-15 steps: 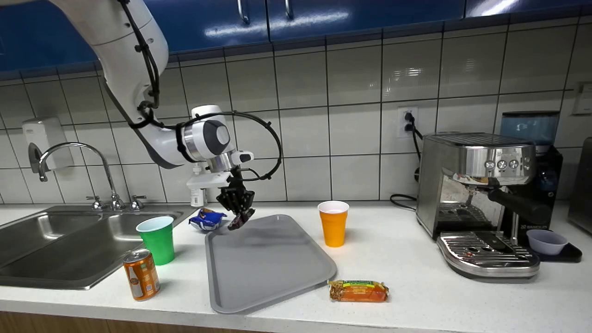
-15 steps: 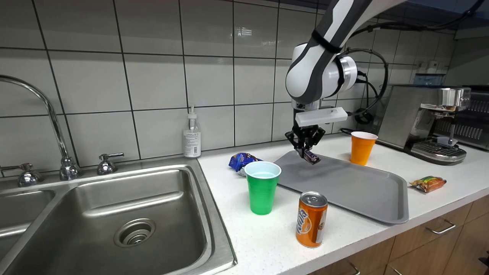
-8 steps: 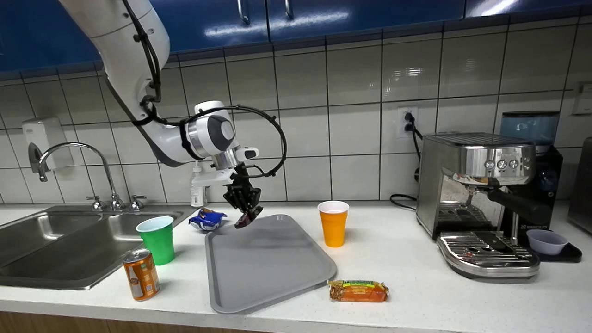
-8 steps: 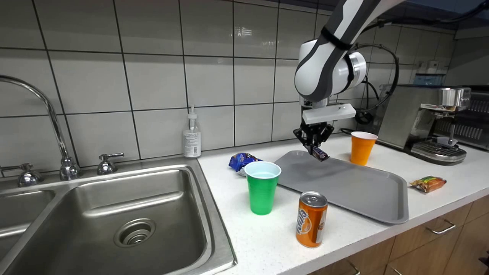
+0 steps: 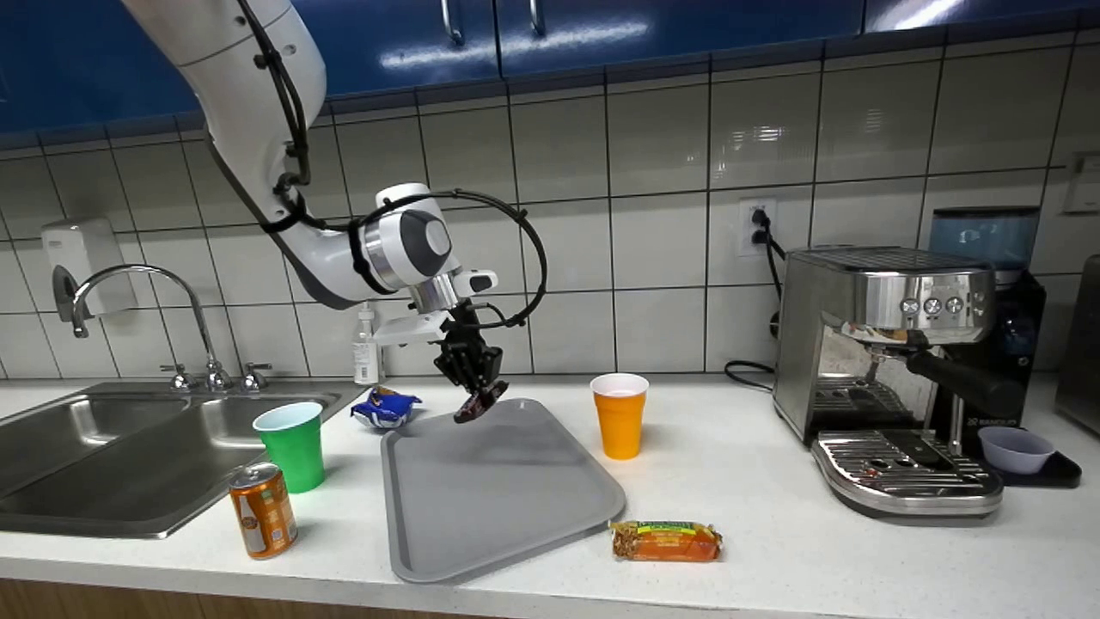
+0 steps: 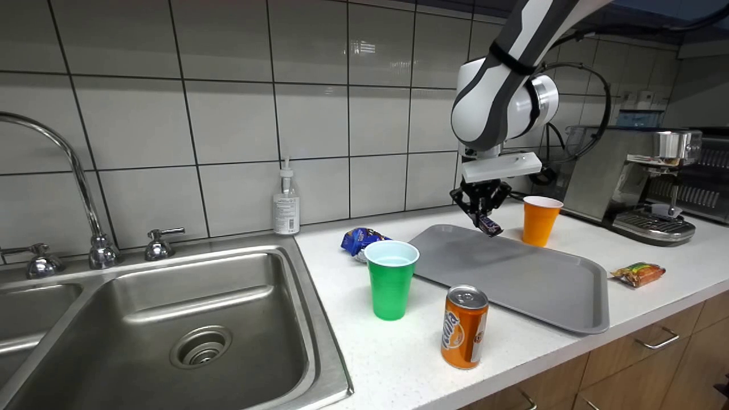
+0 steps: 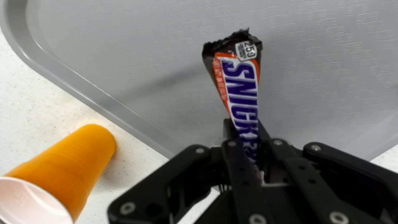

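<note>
My gripper (image 5: 481,389) is shut on a Snickers bar (image 7: 241,84), seen with its brown wrapper and label in the wrist view. The bar sticks out past the fingertips, its torn-looking dark end pointing away. In both exterior views the bar (image 6: 490,227) hangs tilted, above the far part of the grey tray (image 5: 498,499). The lower end of the bar inside the jaws is partly hidden by a finger (image 7: 245,186). An orange cup (image 7: 71,168) stands upright beside the tray, close by the gripper.
A blue packet (image 5: 386,408), a green cup (image 6: 392,287) and an orange can (image 6: 465,333) stand between sink (image 6: 319,336) and tray. A snack packet (image 5: 667,542) lies by the tray's corner. A coffee machine (image 5: 885,344) stands farther along; a soap bottle (image 6: 286,205) is by the wall.
My gripper has moved to the right in both exterior views, carrying the Snickers bar farther over the tray toward the orange cup. The things on the counter have stayed put.
</note>
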Controlling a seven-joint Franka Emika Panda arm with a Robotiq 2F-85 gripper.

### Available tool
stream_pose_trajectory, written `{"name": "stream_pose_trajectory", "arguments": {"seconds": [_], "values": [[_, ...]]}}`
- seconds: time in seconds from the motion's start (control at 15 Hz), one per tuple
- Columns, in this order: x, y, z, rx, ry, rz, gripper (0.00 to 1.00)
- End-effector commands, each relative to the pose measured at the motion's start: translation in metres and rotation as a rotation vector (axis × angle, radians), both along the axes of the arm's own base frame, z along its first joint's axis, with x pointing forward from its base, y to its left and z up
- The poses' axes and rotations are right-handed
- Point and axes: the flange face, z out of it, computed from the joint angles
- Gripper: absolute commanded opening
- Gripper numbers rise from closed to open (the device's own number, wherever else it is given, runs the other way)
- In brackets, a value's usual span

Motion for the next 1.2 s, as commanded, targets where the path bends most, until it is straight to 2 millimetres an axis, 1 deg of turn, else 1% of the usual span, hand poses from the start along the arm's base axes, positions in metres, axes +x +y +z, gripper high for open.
{"name": "stream_pose_trajectory", "arguments": {"seconds": [0.0,0.4,0.6,1.13], "values": [[0.007,-0.014,0.008,-0.011,-0.012,-0.052,0.04],[0.027,-0.045,0.005,-0.018,-0.033,-0.13,0.04],[0.041,-0.059,0.001,-0.024,-0.048,-0.162,0.04],[0.08,-0.084,-0.012,-0.025,-0.055,-0.263,0.04]]}}
